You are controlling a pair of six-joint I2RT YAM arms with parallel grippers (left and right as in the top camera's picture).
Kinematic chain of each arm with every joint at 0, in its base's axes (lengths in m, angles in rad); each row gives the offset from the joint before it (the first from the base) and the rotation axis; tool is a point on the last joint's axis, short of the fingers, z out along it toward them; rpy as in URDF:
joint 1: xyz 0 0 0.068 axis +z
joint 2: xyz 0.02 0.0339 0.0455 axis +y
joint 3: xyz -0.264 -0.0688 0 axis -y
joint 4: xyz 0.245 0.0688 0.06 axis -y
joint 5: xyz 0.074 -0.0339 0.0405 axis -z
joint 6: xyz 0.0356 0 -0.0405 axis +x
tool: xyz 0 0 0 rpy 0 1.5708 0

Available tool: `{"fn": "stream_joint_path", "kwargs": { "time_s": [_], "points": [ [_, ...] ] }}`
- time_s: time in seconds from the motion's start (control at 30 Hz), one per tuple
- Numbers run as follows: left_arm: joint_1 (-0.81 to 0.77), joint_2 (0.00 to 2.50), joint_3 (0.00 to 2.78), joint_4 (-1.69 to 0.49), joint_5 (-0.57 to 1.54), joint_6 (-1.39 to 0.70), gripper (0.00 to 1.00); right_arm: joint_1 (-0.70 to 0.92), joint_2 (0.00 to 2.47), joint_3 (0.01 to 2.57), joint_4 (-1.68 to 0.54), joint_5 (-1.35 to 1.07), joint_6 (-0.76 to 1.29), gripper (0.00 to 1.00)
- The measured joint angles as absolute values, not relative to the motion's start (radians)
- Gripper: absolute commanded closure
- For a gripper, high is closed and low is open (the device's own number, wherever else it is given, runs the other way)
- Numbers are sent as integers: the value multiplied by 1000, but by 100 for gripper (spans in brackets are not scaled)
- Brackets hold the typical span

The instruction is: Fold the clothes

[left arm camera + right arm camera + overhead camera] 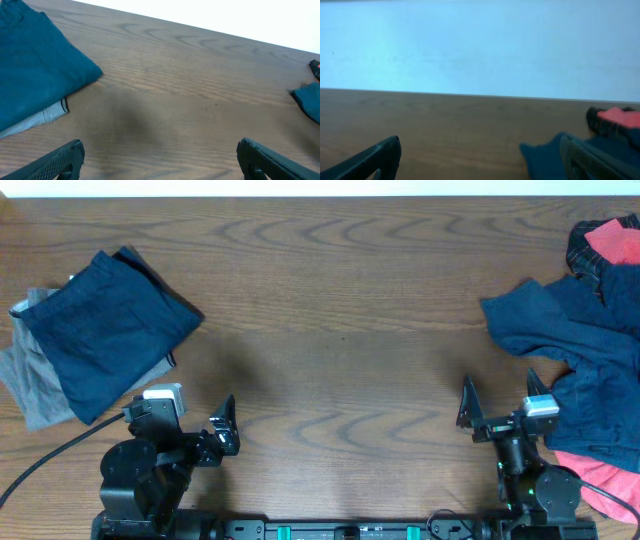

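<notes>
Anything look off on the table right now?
Nothing damaged or spilled. The clothes pile on the right is crumpled, unfolded and runs past the frame edge. The folded stack on the left lies at an angle, a grey garment sticking out under the navy one.

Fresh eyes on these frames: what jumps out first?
A folded navy garment lies on a grey one at the left of the table. A rumpled heap of navy and red clothes lies at the far right. The left gripper and right gripper sit open and empty near the front.
</notes>
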State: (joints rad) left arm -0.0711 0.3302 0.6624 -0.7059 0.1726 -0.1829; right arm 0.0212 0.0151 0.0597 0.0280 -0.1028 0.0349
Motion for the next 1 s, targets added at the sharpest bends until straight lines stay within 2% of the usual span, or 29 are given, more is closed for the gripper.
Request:
{"fn": "stream_joint_path", "kwargs": {
  "time_s": [0.17,1.0],
  "points": [
    [-71,330,662,-706,173,-183,2,21,15,6,-64,-103,20,1],
    [-71,330,662,-706,173,-183,2,21,15,7,-62,-104,14,1]
  ]
}}
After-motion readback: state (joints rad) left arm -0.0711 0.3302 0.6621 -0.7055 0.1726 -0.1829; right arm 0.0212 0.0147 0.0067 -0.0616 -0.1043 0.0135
